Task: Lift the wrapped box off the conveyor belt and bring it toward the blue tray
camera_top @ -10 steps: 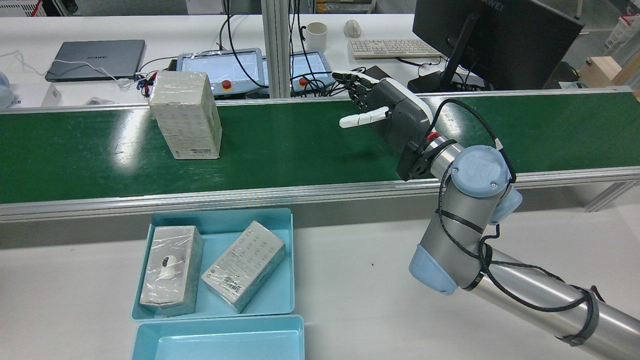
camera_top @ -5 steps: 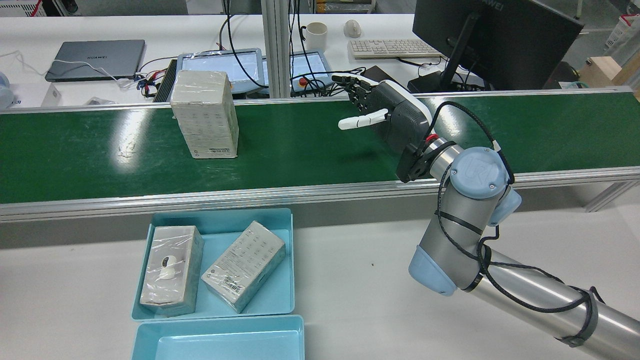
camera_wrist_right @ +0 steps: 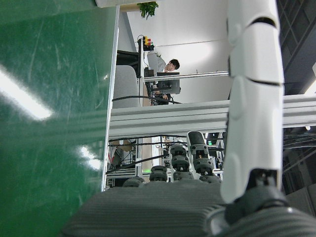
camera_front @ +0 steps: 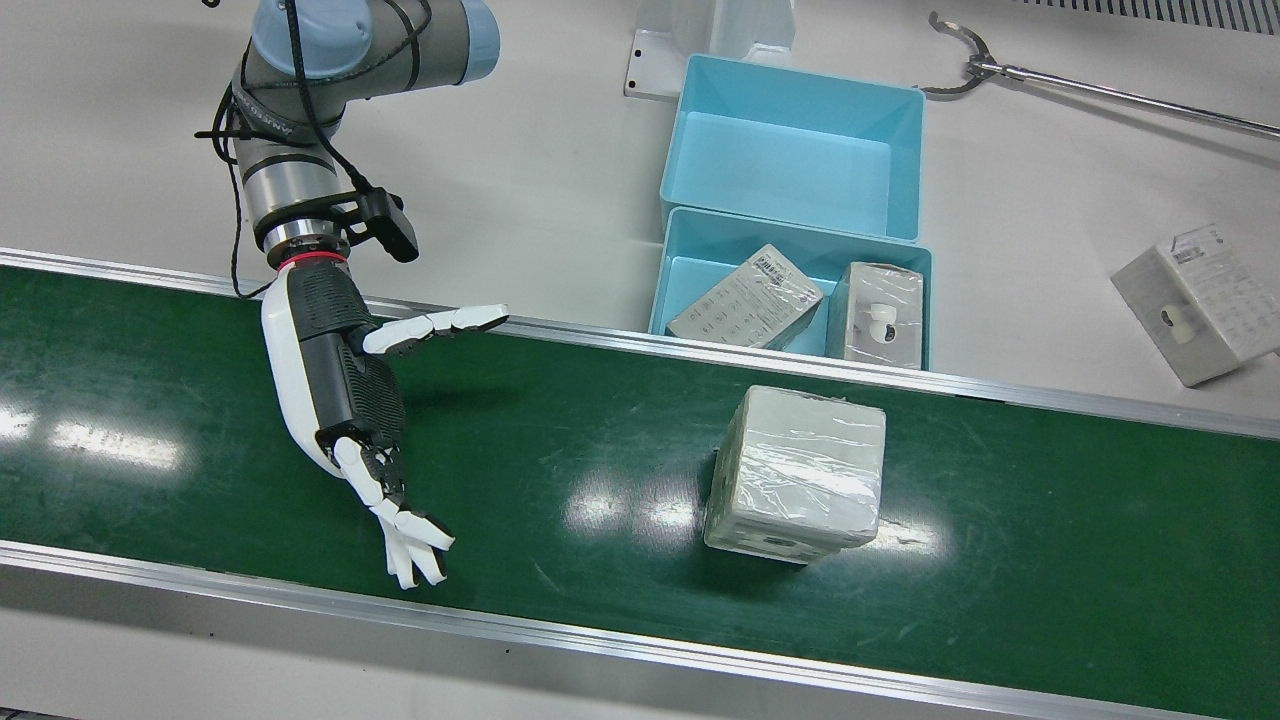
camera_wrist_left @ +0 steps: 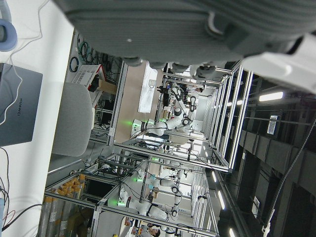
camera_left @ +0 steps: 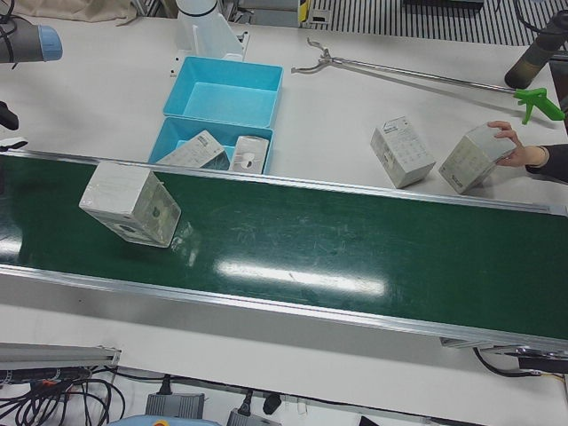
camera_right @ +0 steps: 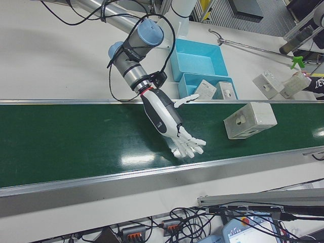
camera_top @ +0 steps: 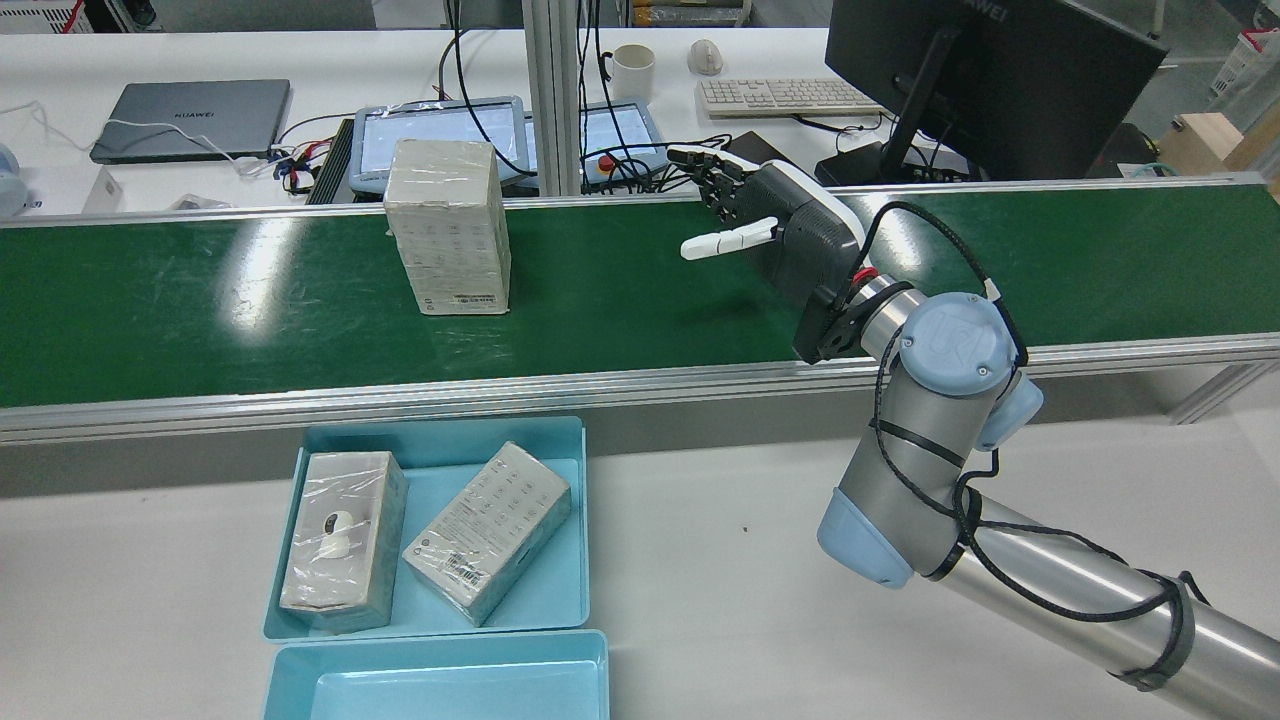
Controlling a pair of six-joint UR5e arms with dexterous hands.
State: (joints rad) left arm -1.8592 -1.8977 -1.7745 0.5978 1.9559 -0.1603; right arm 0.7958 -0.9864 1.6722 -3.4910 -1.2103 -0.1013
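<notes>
In the front view, the right hand (camera_front: 345, 400) is held over the green conveyor belt (camera_front: 600, 450) with its fingers (camera_front: 405, 535) spread wide and nothing grasped; the thumb is pointed toward the belt's robot-side rail. The wrapped box (camera_front: 795, 472) is seen standing on the belt, well apart from the hand, with bare belt between them. Beyond the rail, two more boxes are seen lying in the near blue tray (camera_front: 690, 260), which touches a second, empty tray (camera_front: 795, 150).

In the rear view, the wrapped box (camera_top: 448, 227) is shown upright near the belt's far rail, and the open right hand (camera_top: 770, 225) is seen off to its right, palm turned toward it.

In the left-front view, the box (camera_left: 130, 204) is found at the belt's left end; a person's hand (camera_left: 519, 153) is rested on a loose box (camera_left: 470, 158) on the table.

In the right-front view, the spread right hand (camera_right: 169, 121) is shown low over the belt, clear of the box (camera_right: 250, 120).

The left hand (camera_wrist_left: 197, 29) is caught only at the edge of its own camera; how far it is parted cannot be told.
</notes>
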